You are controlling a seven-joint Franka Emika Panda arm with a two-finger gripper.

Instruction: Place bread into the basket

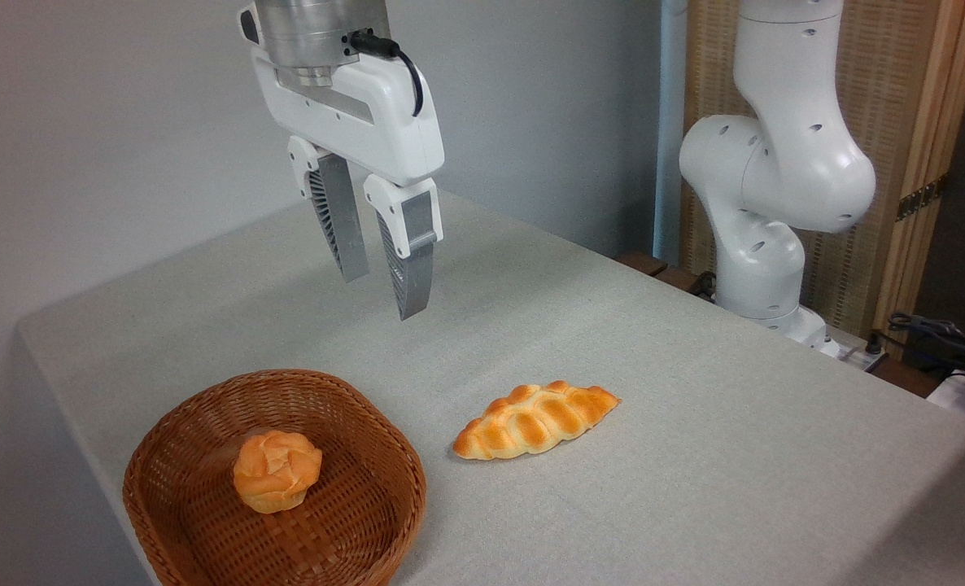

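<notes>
from my remote station i see the table (pixel 694 423), covered in a pale grey-beige cloth, filling most of the view, with its far left corner toward a plain grey wall. the arm (pixel 775 179) stands at the table's far right edge, its white jointed body rising out of the top of the picture in front of a slatted wooden screen; some dark cables lie at the far right beside its base. the gripper (pixel 383 285) hangs from the top of the view over the rear left part of the table, pointing down, with a black cable looped at its wrist. i read the jaws as fully open with a wide gap between the two ribbed grey fingers (pixel 342 220), and nothing is held between them. the gripper is well above the table surface and touches nothing. the basket (pixel 206 431), round, woven and reddish-brown with a thick rim, sits at the near left of the table, partly cut off by the lower edge of the picture. the bread (pixel 535 420), a long braided golden-orange loaf with pointed ends, lies flat on the cloth just to the right of the basket, outside it and not touching its rim, with its long axis running from lower left to upper right. a small round knobbly orange bun (pixel 277 470) rests inside the basket, near the middle of its floor.
</notes>
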